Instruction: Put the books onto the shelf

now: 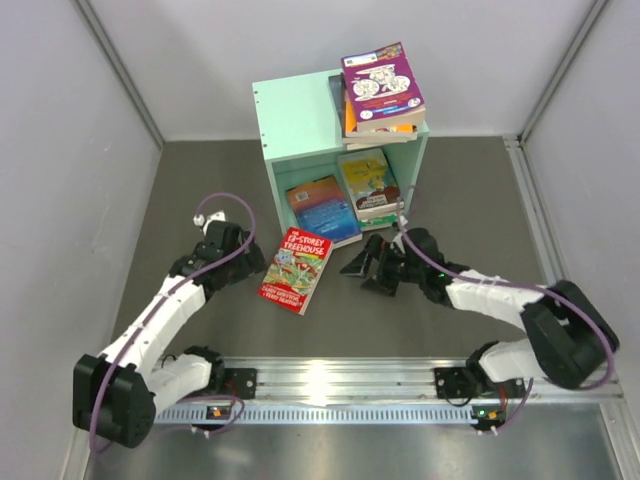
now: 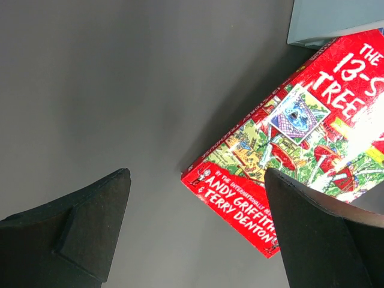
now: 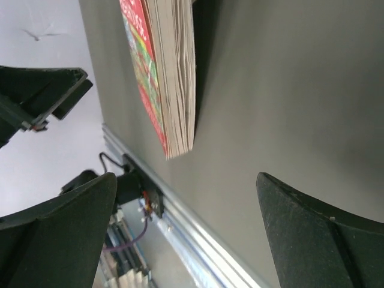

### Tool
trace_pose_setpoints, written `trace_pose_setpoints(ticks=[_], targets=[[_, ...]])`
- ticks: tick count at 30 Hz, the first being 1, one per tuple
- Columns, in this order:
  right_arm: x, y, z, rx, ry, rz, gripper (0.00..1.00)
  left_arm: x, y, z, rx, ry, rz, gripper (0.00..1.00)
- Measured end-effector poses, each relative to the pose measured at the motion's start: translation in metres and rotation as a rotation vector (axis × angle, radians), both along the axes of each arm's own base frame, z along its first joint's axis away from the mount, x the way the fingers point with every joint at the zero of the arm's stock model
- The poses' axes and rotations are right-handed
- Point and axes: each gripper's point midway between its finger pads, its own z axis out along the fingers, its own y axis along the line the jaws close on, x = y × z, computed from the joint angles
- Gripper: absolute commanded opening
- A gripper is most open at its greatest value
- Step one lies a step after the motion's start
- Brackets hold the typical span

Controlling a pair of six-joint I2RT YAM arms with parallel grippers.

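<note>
Although several books are already at the shelf [image 1: 295,125], which stands at the middle of the table's far edge, the task is judged only partly done. A purple book [image 1: 381,78] is stacked with others on the shelf's roof rather than inside; whether that counts as shelved cannot be told. A blue book [image 1: 322,207] and a yellow-green book [image 1: 367,180] are laid inside the open front, their near ends sticking out past the lip. One red book [image 1: 296,269] is left flat on the table [image 1: 200,190], cover up, just before the shelf's front left corner.

The left gripper [image 1: 247,262] is held just left of the red book, jaws spread wide with nothing clamped. The right gripper [image 1: 366,272] is set low on the book's right, jaws likewise wide apart and empty; the book's page edges are seen ahead of it in the right wrist view.

Little is found in the way. The shelf opening is narrowed by the protruding books, so the red book would probably have to be slid in beside or over them. A metal rail [image 1: 330,380] is run along the table's near edge, well apart from the book.
</note>
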Motion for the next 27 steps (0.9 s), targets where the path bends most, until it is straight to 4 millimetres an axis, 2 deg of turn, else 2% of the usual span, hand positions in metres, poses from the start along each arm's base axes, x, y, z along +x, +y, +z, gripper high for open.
trace_pose_setpoints(ticks=[5, 9, 13, 15, 18, 19, 21, 22, 24, 27], targets=[[0.013, 0.056, -0.015, -0.019, -0.042, 0.06, 0.97, 0.005, -0.004, -0.015, -0.04, 0.021, 0.004, 0.98], [0.03, 0.096, -0.023, -0.01, -0.086, 0.072, 0.97, 0.005, -0.004, -0.04, -0.032, 0.093, 0.014, 0.98], [0.039, 0.109, -0.042, -0.037, -0.084, 0.05, 0.95, -0.001, -0.002, -0.067, -0.021, 0.188, 0.032, 0.98], [0.041, 0.11, -0.05, -0.052, -0.075, 0.037, 0.93, 0.0, -0.005, -0.07, -0.034, 0.194, 0.03, 0.98], [0.047, 0.117, -0.049, -0.05, -0.088, 0.025, 0.77, 0.002, -0.01, -0.072, -0.065, 0.198, 0.023, 0.98], [0.049, 0.119, -0.051, -0.051, -0.086, 0.024, 0.55, 0.003, -0.011, -0.073, -0.075, 0.2, 0.023, 0.98], [0.052, 0.126, -0.057, -0.052, -0.081, 0.027, 0.29, 0.004, -0.018, -0.075, -0.111, 0.21, 0.018, 0.98], [0.052, 0.129, -0.06, -0.049, -0.065, 0.029, 0.12, 0.005, -0.02, -0.076, -0.123, 0.211, 0.014, 0.98], [0.051, 0.131, -0.06, -0.039, -0.054, 0.033, 0.01, 0.006, -0.022, -0.075, -0.138, 0.211, 0.007, 0.97], [0.054, 0.136, -0.052, -0.036, -0.067, 0.046, 0.0, 0.004, -0.025, -0.07, -0.15, 0.207, -0.004, 0.97]])
